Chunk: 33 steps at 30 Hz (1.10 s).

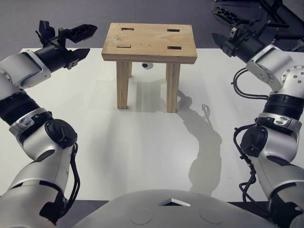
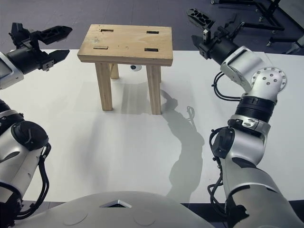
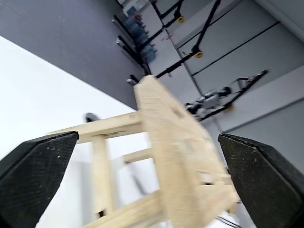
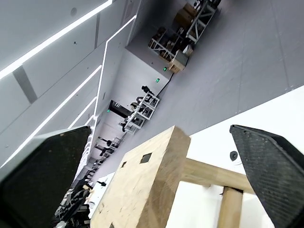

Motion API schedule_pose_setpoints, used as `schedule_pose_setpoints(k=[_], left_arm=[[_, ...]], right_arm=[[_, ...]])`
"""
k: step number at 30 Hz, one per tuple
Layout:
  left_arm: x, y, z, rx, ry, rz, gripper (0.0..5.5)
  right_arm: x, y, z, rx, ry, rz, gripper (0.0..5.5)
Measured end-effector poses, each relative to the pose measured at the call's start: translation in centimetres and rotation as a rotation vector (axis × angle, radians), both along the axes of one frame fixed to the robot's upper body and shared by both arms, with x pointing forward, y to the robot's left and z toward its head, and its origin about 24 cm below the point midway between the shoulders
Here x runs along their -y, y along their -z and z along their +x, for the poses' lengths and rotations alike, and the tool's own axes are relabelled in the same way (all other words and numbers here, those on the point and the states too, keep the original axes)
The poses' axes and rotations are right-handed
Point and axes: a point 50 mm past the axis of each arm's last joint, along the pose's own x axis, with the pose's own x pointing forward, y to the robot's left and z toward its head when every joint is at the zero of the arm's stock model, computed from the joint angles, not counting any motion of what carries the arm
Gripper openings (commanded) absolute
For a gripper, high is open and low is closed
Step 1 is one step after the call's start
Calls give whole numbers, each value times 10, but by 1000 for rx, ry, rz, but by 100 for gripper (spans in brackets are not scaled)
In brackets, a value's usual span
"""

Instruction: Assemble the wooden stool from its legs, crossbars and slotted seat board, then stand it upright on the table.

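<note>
The wooden stool (image 1: 149, 42) stands upright on its legs at the back middle of the white table (image 1: 137, 147), its slotted seat board on top. My left gripper (image 1: 90, 40) hovers open just left of the seat, level with it and apart from the wood. My right gripper (image 1: 214, 23) hangs open off the seat's right side, also holding nothing. In the left wrist view the stool (image 3: 175, 156) lies between and beyond the black fingers (image 3: 33, 175). The right wrist view has the seat (image 4: 142, 190) beyond its own fingers (image 4: 270, 161).
A small round object (image 1: 147, 65) lies on the table behind the stool's legs. The table's far edge runs just behind the stool, with dark floor beyond. Black equipment frames (image 2: 256, 9) stand on the floor at the back right.
</note>
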Motion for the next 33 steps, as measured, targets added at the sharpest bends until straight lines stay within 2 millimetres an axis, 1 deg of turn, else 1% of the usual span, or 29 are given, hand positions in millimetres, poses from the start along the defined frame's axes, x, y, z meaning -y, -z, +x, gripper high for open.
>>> schedule_pose_setpoints(k=[2, 4, 7, 9, 10, 11, 12, 14, 17, 19, 20, 23, 25, 33], left_arm=[[-6, 1, 4, 40, -46, 106, 540], [-10, -3, 10, 125, -95, 220, 540], [-23, -18, 25, 330, -306, 479, 540], [-29, -27, 28, 457, -470, 696, 540], [-31, -29, 25, 529, -560, 816, 540], [-30, -27, 21, 585, -627, 904, 540], [-27, -19, 17, 634, -691, 973, 540], [-27, -6, 13, 630, -766, 1016, 540], [-32, -4, 8, 621, -859, 1042, 540], [-34, 0, 2, 613, -903, 1048, 540], [-34, -1, 0, 619, -912, 1042, 540], [-41, -6, -6, 623, -960, 1026, 540], [-44, -1, -9, 608, -962, 1026, 540], [-47, -1, -11, 610, -956, 1006, 540]], right_arm=[[10, -6, 6, 48, 95, -90, 539], [17, -14, 11, 116, 198, -211, 539], [26, -19, 19, 213, 396, -452, 539], [24, -23, 19, 295, 518, -625, 539], [19, -23, 15, 347, 589, -716, 539], [13, -17, 12, 378, 633, -777, 539], [1, 3, 7, 384, 654, -841, 539], [-7, 28, 3, 341, 654, -880, 539], [-4, 23, 2, 377, 704, -905, 539], [-3, 12, 6, 416, 717, -880, 539], [-4, 10, 8, 428, 714, -872, 539], [-6, 13, 12, 440, 702, -886, 539], [-5, 12, 11, 453, 710, -889, 539], [-1, 10, 10, 467, 744, -913, 539]])
